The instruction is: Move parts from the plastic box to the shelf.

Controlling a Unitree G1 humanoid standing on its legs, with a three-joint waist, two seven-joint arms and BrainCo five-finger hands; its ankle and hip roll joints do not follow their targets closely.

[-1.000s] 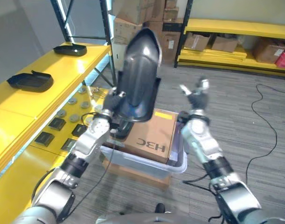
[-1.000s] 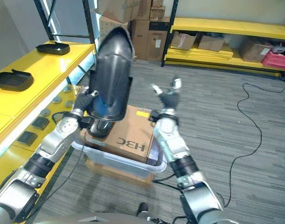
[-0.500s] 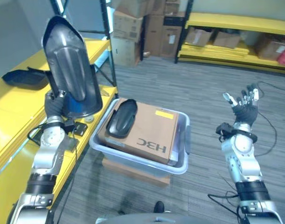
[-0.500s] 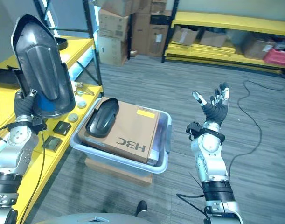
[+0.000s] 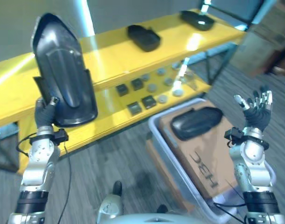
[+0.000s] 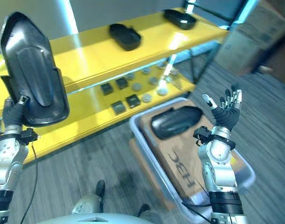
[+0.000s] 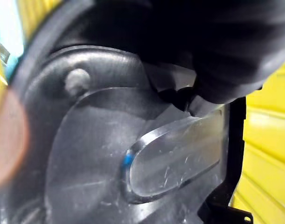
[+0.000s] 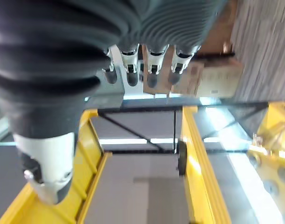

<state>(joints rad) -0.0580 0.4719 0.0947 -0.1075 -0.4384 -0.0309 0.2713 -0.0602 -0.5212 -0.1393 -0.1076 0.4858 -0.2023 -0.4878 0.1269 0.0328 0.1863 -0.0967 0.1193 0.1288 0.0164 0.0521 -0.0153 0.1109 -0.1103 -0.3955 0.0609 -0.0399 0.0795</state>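
My left hand (image 5: 43, 112) is shut on the lower end of a large black moulded part (image 5: 63, 77), which stands upright in front of the yellow shelf (image 5: 105, 60); its dark inner face with a moulded oval (image 7: 175, 158) is close up in the left wrist view. A second black part (image 5: 196, 122) lies on a cardboard box (image 5: 212, 158) inside the plastic box (image 5: 177, 172) at the lower right. My right hand (image 5: 256, 112) is raised over the box, open, fingers (image 8: 151, 70) spread, holding nothing.
Two black parts (image 5: 143, 37) (image 5: 198, 19) rest on the shelf's top level. Several small black squares and grey discs (image 5: 149, 91) lie on its lower level. Cardboard boxes (image 6: 245, 42) stand at the far right. Grey floor lies in front of the shelf.
The whole picture has swung left toward the shelf, so the camera moved. My left hand still holds the large part upright; the right hand stays raised and open.
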